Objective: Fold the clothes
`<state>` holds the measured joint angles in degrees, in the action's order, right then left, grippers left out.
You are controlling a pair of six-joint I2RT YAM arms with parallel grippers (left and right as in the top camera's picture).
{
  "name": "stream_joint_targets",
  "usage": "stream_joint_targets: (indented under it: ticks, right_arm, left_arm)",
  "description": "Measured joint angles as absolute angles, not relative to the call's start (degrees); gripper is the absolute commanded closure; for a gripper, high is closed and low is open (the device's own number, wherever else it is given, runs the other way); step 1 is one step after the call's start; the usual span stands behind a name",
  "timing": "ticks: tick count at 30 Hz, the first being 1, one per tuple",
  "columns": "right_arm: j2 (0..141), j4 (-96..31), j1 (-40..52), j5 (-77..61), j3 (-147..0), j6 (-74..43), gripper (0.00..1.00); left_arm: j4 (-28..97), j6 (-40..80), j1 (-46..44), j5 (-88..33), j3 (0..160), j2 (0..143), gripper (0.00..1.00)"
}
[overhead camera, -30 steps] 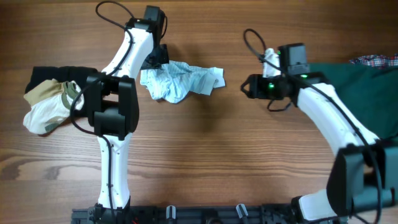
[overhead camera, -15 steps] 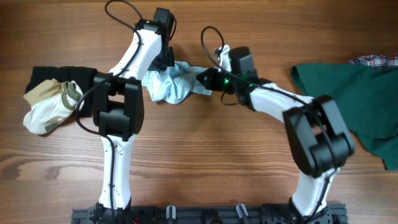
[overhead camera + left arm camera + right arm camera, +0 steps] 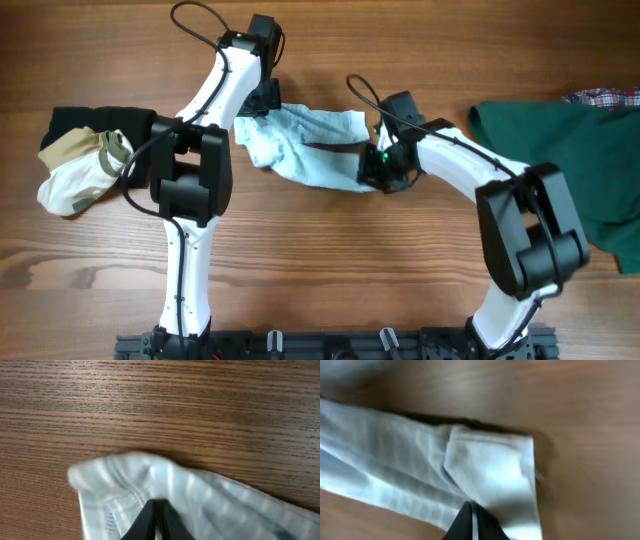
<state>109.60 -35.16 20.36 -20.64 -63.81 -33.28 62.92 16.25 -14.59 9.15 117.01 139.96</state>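
Note:
The pale blue-and-white striped garment [image 3: 305,145] lies stretched across the upper middle of the table. My left gripper [image 3: 262,100] is shut on its upper left corner; in the left wrist view the black fingertips [image 3: 156,510] pinch the striped cloth [image 3: 210,505]. My right gripper [image 3: 375,168] is shut on its lower right edge; in the right wrist view the fingertips [image 3: 471,512] pinch the cloth [image 3: 490,470]. The garment spans between both grippers.
A dark green garment [image 3: 570,150] lies at the right edge, with a plaid cloth [image 3: 605,97] behind it. A pile of black, olive and cream clothes [image 3: 85,160] sits at the left. Bare wood table [image 3: 330,260] lies in front.
My right arm swung left from beside the green garment, took hold of the striped garment's right end and pulled it right and toward the front, stretching it out. The left gripper stayed.

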Motion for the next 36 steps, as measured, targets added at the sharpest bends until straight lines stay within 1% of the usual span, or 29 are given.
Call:
stream_joint_targets:
  ticks: [2,4,6,7,8,9,11,14,16,17,18,19,20,22,24,26,28,32,33,36]
  right_arm:
    - [107.98,-37.47,20.36,-16.73,-63.48,-31.48,0.94]
    - [106.83,-38.5,20.36,-14.68,-63.48,-30.04,0.9]
    - [105.23,-39.4,20.36,-13.04,-63.46,-28.34,0.77]
    - [104.44,-38.89,20.36,-12.71,-63.44,-26.96,0.67]
    - [103.46,-38.04,20.36,-12.53,-63.44,-25.36,0.62]
    - [102.74,-37.21,20.36,-12.58,-63.44,-23.92,0.61]
    - [101.12,-35.97,20.36,-13.13,-63.44,-21.61,0.58]
    - [98.94,-35.09,20.36,-13.72,-63.42,-20.18,0.54]
    - [97.56,-34.54,20.36,-13.98,-63.42,-19.59,0.53]
    - [97.38,-34.54,20.36,-14.11,-63.42,-19.59,0.52]
    - [97.38,-34.5,20.36,-14.11,-63.42,-19.62,0.52]
    - [97.38,-34.52,20.36,-14.11,-63.42,-19.62,0.51]
    - [97.38,-34.52,20.36,-14.13,-63.42,-19.62,0.49]
    - [97.38,-34.52,20.36,-14.13,-63.42,-19.79,0.48]
    - [97.38,-34.35,20.36,-14.13,-63.42,-20.32,0.5]
    - [97.38,-33.87,20.36,-14.13,-63.4,-20.84,0.54]
    - [97.47,-32.75,20.36,-14.37,-63.4,-21.23,0.55]
    - [98.91,-31.94,20.36,-14.57,-63.4,-21.19,0.55]
    - [99.46,-31.77,20.36,-14.57,-63.4,-21.19,0.56]
    - [100.57,-31.77,20.36,-14.57,-63.35,-21.19,0.55]
  left_arm:
    - [62.96,16.27,-14.5,9.15,117.01,139.94,0.83]
    - [63.0,16.25,-14.28,9.17,117.01,139.92,0.75]
    - [63.22,16.19,-14.09,9.19,117.01,139.81,0.64]
    - [63.46,15.99,-13.91,9.17,117.01,139.68,0.6]
    - [64.12,16.01,-13.76,8.99,117.01,139.5,0.5]
    - [64.97,15.79,-13.76,8.73,116.97,139.28,0.43]
    - [67.0,15.66,-13.8,8.25,116.86,138.56,0.39]
    - [71.4,16.03,-13.96,7.4,116.51,135.09,0.43]
    - [74.63,16.47,-13.96,5.63,116.51,129.56,0.53]
    - [76.36,16.47,-13.96,4.49,116.66,127.87,0.63]
    - [78.19,16.8,-13.96,3.55,116.66,126.72,0.7]
    - [80.34,17.06,-13.96,2.52,116.66,125.69,0.72]
    - [81.76,16.95,-13.98,1.91,116.62,125.16,0.72]
    - [82.06,17.41,-14.13,0.82,115.46,125.12,0.7]
    - [80.75,17.54,-14.48,-0.01,111.59,125.12,0.69]
    - [77.67,17.54,-15.51,-0.89,105.3,125.36,0.69]
    - [71.31,17.58,-16.82,-1.5,99.37,125.38,0.68]
    - [64.71,17.76,-18.63,-1.89,93.71,125.58,0.66]
    - [63.48,17.76,-18.76,-1.89,92.99,125.58,0.69]
    - [62.04,18.15,-18.74,-2.63,91.66,125.16,0.96]
